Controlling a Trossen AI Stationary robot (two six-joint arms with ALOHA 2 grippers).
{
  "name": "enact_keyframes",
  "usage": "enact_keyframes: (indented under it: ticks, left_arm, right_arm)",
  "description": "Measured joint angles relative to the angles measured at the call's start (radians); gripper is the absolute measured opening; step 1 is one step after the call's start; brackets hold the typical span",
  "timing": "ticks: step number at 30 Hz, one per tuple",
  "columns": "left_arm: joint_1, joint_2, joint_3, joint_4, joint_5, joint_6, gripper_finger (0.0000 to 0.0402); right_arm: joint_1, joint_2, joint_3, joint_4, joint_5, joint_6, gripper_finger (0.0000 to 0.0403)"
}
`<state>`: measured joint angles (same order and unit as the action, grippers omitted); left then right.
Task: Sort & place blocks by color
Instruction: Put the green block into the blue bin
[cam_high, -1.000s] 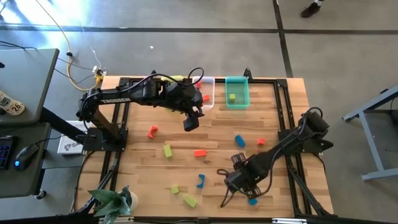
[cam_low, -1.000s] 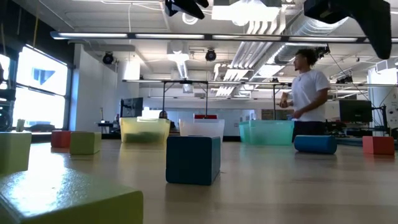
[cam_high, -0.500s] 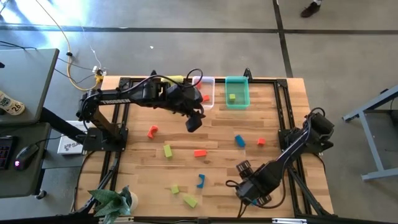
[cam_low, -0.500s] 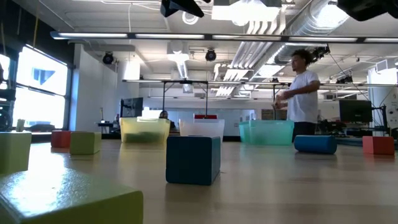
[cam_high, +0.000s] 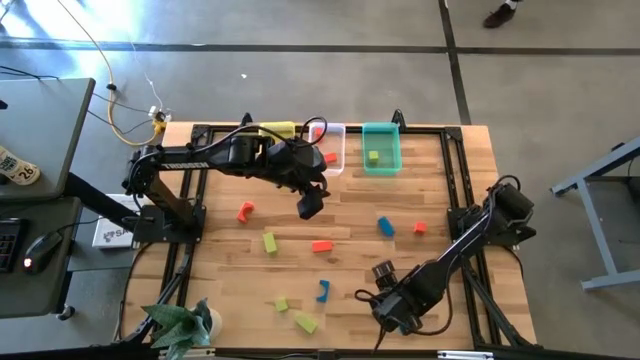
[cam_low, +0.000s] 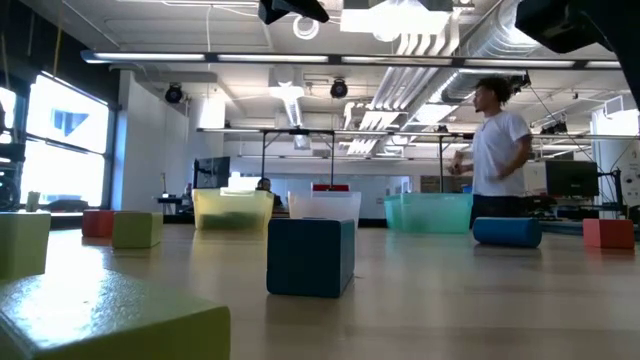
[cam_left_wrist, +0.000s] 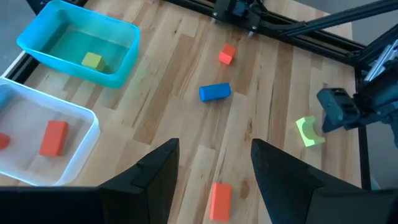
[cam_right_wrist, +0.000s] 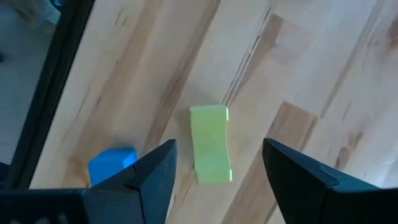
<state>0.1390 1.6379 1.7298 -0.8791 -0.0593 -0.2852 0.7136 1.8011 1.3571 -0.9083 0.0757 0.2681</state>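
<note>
Blue, orange and yellow-green blocks lie scattered on the wooden table (cam_high: 440, 180). My right gripper (cam_right_wrist: 214, 171) hangs open near the front edge, pointing down over a green arch block (cam_right_wrist: 210, 144) that lies flat on the wood; a blue block (cam_right_wrist: 112, 167) lies beside it. The fingers stand either side of the arch, above it and apart from it. My left gripper (cam_left_wrist: 211, 168) is open and empty, high over the table's middle (cam_high: 310, 205), above an orange bar (cam_left_wrist: 219, 200). A blue cylinder (cam_left_wrist: 214, 92) and an orange cube (cam_left_wrist: 227, 54) lie farther off.
At the far edge stand a yellow bin (cam_low: 233, 210), a clear bin (cam_high: 332, 150) with an orange block (cam_left_wrist: 53, 137) and a teal bin (cam_high: 381, 148) with a green block (cam_left_wrist: 92, 60). A potted plant (cam_high: 180, 325) stands at the near left corner. A person (cam_low: 497, 150) stands behind the table.
My right gripper has moved toward the table's near edge and sunk lower, tipping more steeply down; it now covers the spot near the blue block at the front. My left gripper has rolled a little in place. No block has moved.
</note>
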Motion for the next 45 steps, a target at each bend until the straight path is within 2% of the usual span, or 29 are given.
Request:
enact_keyframes:
  ticks: [13, 32, 35, 43, 45]
  left_arm:
    - [-0.003, 0.000, 0.000, 0.000, 0.000, 0.000, 0.0189]
    - [-0.003, 0.000, 0.000, 0.000, 0.000, 0.000, 0.0188]
    - [-0.003, 0.000, 0.000, 0.000, 0.000, 0.000, 0.0189]
    - [-0.003, 0.000, 0.000, 0.000, 0.000, 0.000, 0.0188]
    - [-0.003, 0.000, 0.000, 0.000, 0.000, 0.000, 0.0189]
  right_arm:
    - [0.000, 0.124, 0.000, 0.041, -0.020, -0.004, 0.0226]
    - [-0.014, 0.230, 0.006, 0.025, -0.053, 0.115, 0.0225]
    - [-0.013, 0.231, 0.006, 0.026, -0.059, 0.139, 0.0207]
    - [-0.012, 0.234, 0.004, 0.033, -0.067, 0.247, 0.0097]
    - [-0.013, 0.234, 0.004, 0.035, -0.071, 0.289, 0.0088]
